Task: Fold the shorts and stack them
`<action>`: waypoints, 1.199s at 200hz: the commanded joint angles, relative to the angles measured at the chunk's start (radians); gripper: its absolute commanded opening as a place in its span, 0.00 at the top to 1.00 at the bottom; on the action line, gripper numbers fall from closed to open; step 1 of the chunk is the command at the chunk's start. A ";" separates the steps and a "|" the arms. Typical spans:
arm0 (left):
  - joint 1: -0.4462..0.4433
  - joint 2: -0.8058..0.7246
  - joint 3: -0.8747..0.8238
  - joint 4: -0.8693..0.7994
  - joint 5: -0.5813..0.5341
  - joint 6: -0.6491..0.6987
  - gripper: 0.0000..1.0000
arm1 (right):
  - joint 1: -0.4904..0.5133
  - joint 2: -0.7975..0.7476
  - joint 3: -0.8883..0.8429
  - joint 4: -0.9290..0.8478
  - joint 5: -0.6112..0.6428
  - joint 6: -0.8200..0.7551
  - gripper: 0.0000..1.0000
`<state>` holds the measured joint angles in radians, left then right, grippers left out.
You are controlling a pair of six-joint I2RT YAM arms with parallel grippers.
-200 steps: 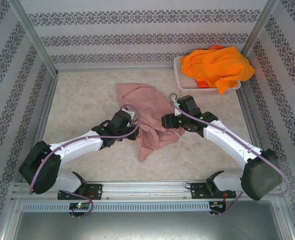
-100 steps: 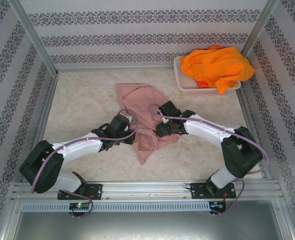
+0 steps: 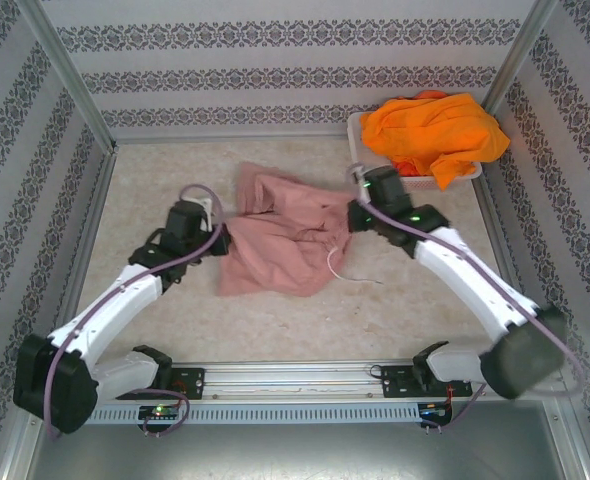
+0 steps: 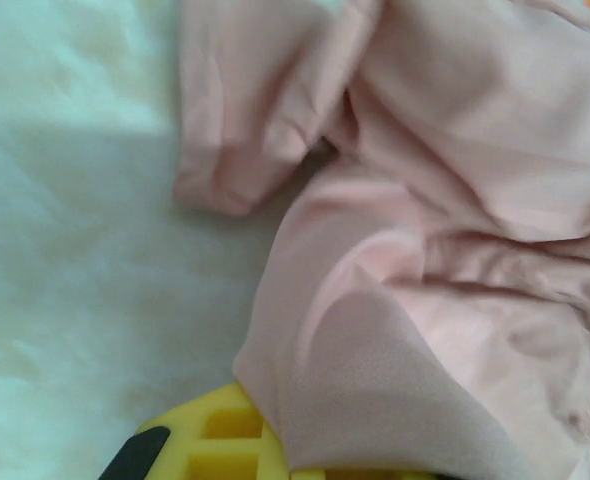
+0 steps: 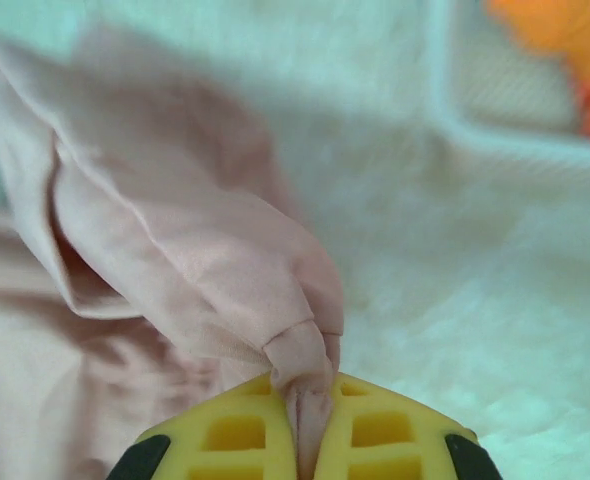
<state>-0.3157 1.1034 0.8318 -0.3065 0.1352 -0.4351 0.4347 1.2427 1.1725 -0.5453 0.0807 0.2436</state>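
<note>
**A:** So, what is the right gripper [image 5: 310, 405] doing?

**B:** It is pinching a bunched fold of the dusty pink shorts [image 5: 175, 250]. Its two yellow fingers [image 5: 230, 430] are pressing together with only cloth between them. From overhead, that gripper [image 3: 360, 215] is sitting just beside the near left corner of the white mesh basket [image 3: 359, 160].

**A:** And the left gripper [image 3: 215, 235]?

**B:** It is also clamping down on the pink shorts [image 4: 455, 200], at the edge lying farthest from the basket. In its wrist view the cloth is draping over one yellow finger [image 4: 220, 440] and running down between the jaws, which are closed.

**A:** Where are those shorts lying?

**B:** They are spreading, rumpled, across the pale table [image 3: 155, 190] to the left of the basket and are not touching it. Both arms are holding them, one at each side. A thin white cord [image 3: 337, 268] is trailing onto the table from the side of the shorts nearer the basket.

**A:** What about the others?

**B:** The bright orange shorts [image 3: 430, 130] are heaping up inside the basket and spilling over its right rim. The right wrist view is catching a corner of them [image 5: 555, 30] behind the basket's rim [image 5: 445, 110].
</note>
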 commanded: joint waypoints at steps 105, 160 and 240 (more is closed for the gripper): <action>0.204 -0.095 0.050 -0.144 0.089 0.072 0.94 | -0.128 0.118 0.163 -0.080 -0.149 0.057 0.95; 0.205 0.044 0.015 -0.096 0.218 0.050 0.85 | -0.125 0.409 0.376 -0.089 -0.165 0.065 0.87; 0.276 -0.202 -0.093 -0.184 0.130 -0.129 0.10 | 0.010 0.348 0.354 -0.023 -0.089 0.001 0.27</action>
<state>-0.0971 0.9943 0.7940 -0.4377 0.2897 -0.4465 0.3576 1.7412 1.6230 -0.6167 -0.0544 0.3038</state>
